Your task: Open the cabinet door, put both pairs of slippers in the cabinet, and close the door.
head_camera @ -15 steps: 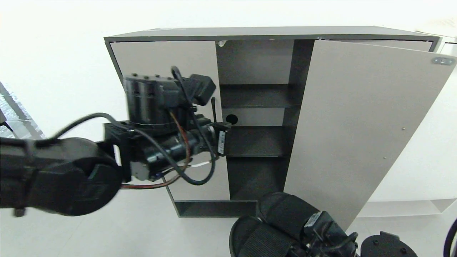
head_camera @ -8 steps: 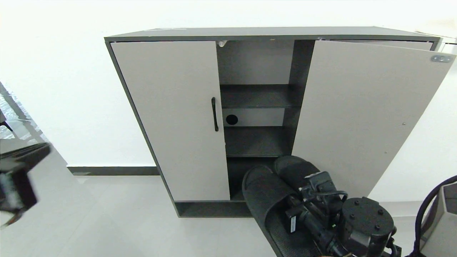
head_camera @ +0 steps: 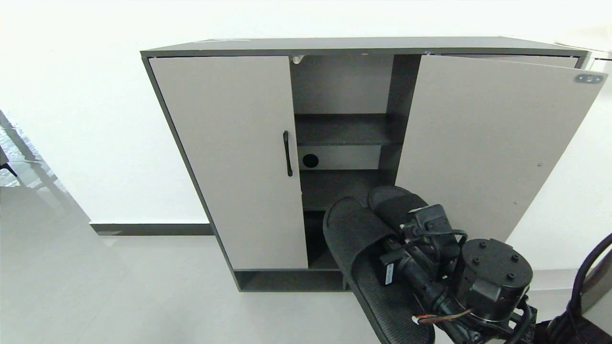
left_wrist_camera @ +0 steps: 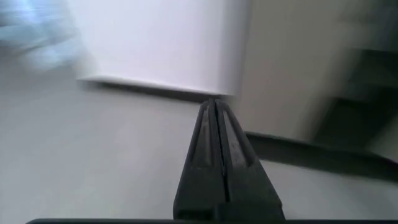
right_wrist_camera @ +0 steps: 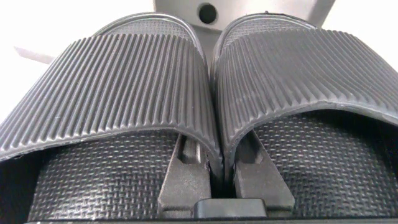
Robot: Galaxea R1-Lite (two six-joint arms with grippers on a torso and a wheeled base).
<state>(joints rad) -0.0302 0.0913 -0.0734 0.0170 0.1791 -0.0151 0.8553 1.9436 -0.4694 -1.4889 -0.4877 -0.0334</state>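
Holding one pair of black slippers (head_camera: 356, 229), your right hand (right_wrist_camera: 216, 171) pinches their two inner side walls together, one finger inside each slipper under the ribbed strap. The pair sits tilted, toes toward the cabinet (head_camera: 334, 44), in front of its lower opening and not yet inside. The right door (head_camera: 478, 143) stands swung open. The left door (head_camera: 229, 157) is closed, with its black handle (head_camera: 287, 153) at the inner edge. Dark shelves (head_camera: 342, 129) show in the gap between the doors. Your left hand (left_wrist_camera: 216, 112) has its fingers pressed flat together, above the grey floor (left_wrist_camera: 93, 162) near the cabinet's base.
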